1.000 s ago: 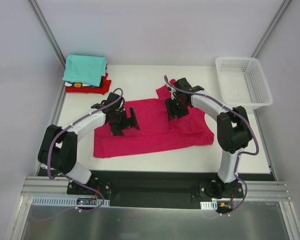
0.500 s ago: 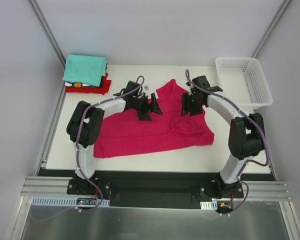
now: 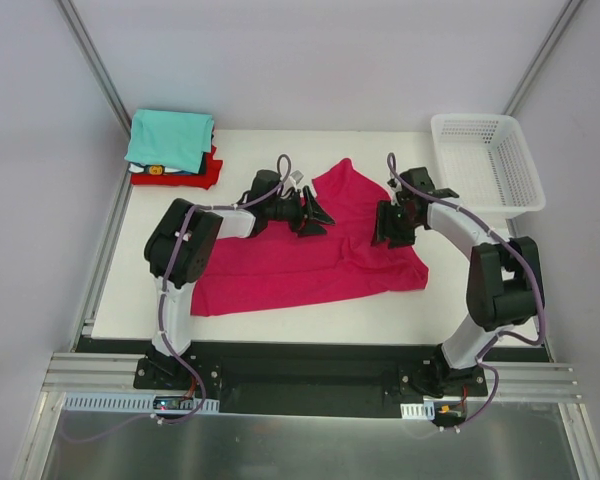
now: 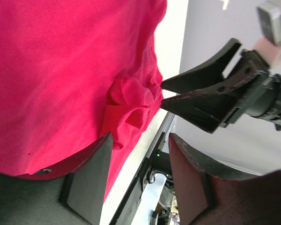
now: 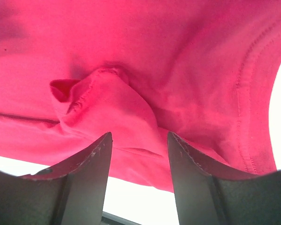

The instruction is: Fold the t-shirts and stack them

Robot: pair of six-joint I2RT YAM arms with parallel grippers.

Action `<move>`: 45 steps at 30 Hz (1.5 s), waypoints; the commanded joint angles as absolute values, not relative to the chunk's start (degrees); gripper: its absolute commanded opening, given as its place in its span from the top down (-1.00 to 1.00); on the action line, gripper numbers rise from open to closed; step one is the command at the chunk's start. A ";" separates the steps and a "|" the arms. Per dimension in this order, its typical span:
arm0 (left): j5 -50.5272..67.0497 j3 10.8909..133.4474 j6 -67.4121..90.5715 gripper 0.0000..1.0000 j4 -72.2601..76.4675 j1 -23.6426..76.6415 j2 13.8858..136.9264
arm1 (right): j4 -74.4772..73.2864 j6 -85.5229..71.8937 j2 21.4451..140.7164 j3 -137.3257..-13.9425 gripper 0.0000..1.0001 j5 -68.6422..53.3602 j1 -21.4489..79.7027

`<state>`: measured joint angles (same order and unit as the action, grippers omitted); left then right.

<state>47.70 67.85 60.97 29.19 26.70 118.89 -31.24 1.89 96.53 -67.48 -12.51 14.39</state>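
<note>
A large magenta-pink t-shirt [image 3: 310, 262] lies spread and rumpled on the white table, with a peak of cloth at its far edge. My left gripper [image 3: 316, 214] hovers at the shirt's upper middle. In the left wrist view this left gripper [image 4: 140, 138] is open over the shirt's edge [image 4: 61, 70], with nothing between its fingers, and a bunched fold [image 4: 126, 103] lies ahead. My right gripper [image 3: 384, 226] is over the shirt's right part. In its wrist view the right gripper [image 5: 139, 136] is open, with pink cloth [image 5: 178, 56] beneath the gap. Folded t-shirts are stacked at the far left, teal [image 3: 170, 138] over red [image 3: 202, 176].
A white mesh basket [image 3: 475, 118] stands at the table's far right corner, close to my right arm. The black right gripper [image 4: 215, 101] also shows in the left wrist view, a short way ahead of the left fingers. Metal frame posts rise at both far corners.
My left gripper swung from the shirt's left part to its upper middle and its jaws narrowed. My right gripper moved right, toward the shirt's right side. The shirt's far edge now rises in a peak.
</note>
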 commanded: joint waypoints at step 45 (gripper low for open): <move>48.16 70.14 68.91 0.70 43.51 33.05 127.79 | -30.23 -0.88 85.52 -63.46 -0.05 -20.39 8.17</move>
<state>47.72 68.01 68.73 40.16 32.71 127.50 -29.08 -0.64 87.79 -63.51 -19.00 8.64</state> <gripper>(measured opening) 0.280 0.526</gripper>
